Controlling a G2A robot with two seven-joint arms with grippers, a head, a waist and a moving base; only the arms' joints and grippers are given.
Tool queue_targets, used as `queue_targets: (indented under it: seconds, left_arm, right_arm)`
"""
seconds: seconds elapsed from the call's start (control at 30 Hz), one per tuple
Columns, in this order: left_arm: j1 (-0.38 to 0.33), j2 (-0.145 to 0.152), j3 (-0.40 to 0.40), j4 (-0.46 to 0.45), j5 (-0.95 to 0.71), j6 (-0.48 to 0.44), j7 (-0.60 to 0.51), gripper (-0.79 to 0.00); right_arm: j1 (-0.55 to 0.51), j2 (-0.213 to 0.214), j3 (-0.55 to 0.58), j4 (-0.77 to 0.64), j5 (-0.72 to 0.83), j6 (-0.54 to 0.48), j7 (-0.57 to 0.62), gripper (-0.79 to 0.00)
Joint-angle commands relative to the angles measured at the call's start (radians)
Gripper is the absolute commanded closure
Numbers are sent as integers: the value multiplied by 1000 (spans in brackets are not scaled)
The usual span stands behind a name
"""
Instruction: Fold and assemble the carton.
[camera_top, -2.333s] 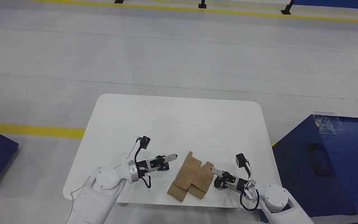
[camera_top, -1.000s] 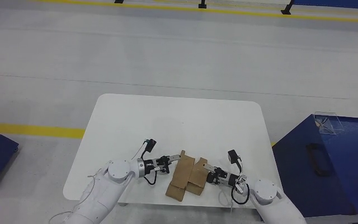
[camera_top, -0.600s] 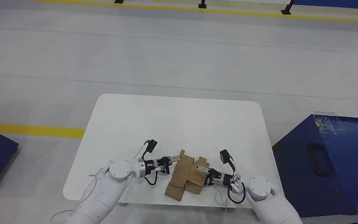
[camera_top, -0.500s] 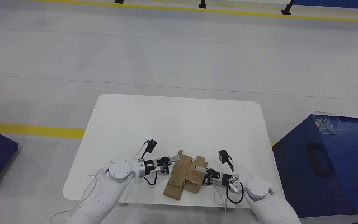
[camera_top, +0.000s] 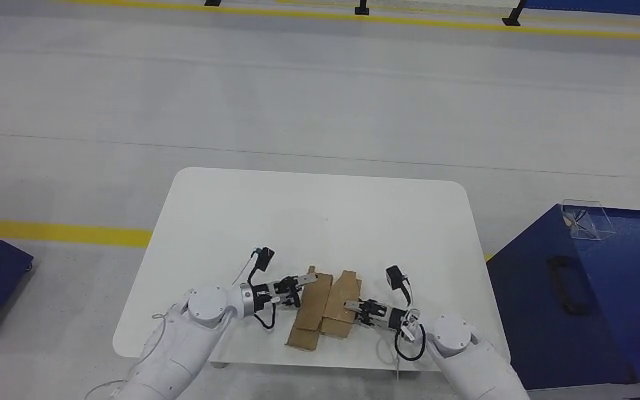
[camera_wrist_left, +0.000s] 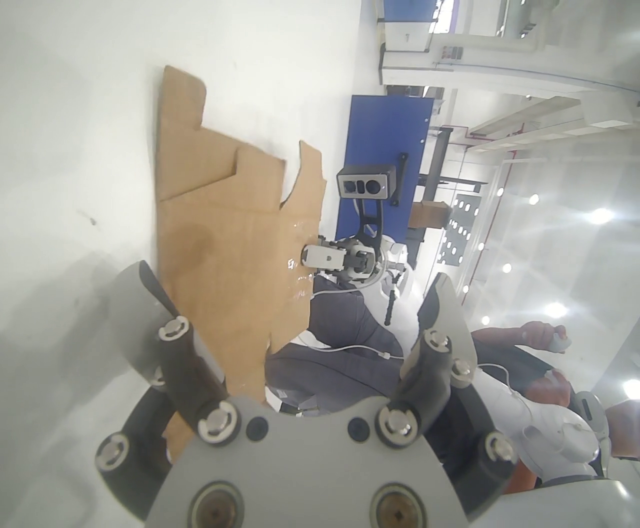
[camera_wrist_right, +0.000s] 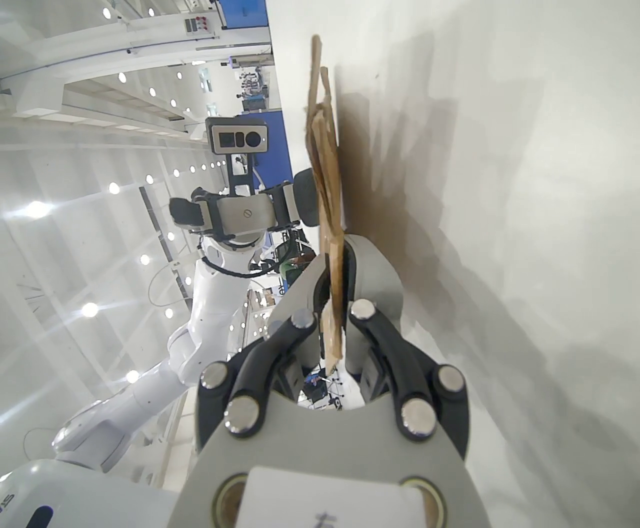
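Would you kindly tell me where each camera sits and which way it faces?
Top view: above the arms, looking down on the white table and the carton; both arms show, with the left gripper and right gripper at opposite edges of the carton.
Left wrist view: behind the open left gripper, facing across the carton toward the right gripper.
Right wrist view: behind the right gripper, clamped on the carton's edge, facing the left gripper.
Shared: the two wrist views face each other across the carton.

Carton (camera_top: 322, 308) lies at table's (camera_top: 300, 210) near edge, between left gripper (camera_top: 293, 290) and right gripper (camera_top: 353, 308).
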Motion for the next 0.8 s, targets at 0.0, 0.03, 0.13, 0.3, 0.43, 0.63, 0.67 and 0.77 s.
queue_targets:
  seconds: [0.0,0.03,0.13,0.3,0.43,0.63,0.67,0.77]
  left_arm:
    - [18,8,-51,-10,-59,-46,51,-785]
    - [29,13,-79,-16,-78,-68,88,-785]
    - [83,28,-154,-66,-121,-152,174,-785]
    - [166,42,-195,-152,-103,-167,224,-785]
    - [199,45,-199,-194,-38,-122,311,-785]
    - [202,45,-199,-197,-36,-118,317,-785]
    - [202,45,-199,-197,-36,-118,317,-785]
    - [202,45,-199,-197,-36,-118,317,-785]
  right_arm:
    - [-7,5,22,-24,11,-58,7,0]
    - [-16,10,39,-48,18,-84,17,0]
    - [-67,31,112,-185,71,-141,68,0]
    - [-209,71,271,-566,211,-113,181,0]
    - [-307,86,358,-871,230,-76,156,0]
    - [-375,87,385,-1165,132,-43,44,0]
    - [-379,87,383,-1195,109,-38,30,0]
    - [-379,85,387,-1248,42,-16,-22,0]
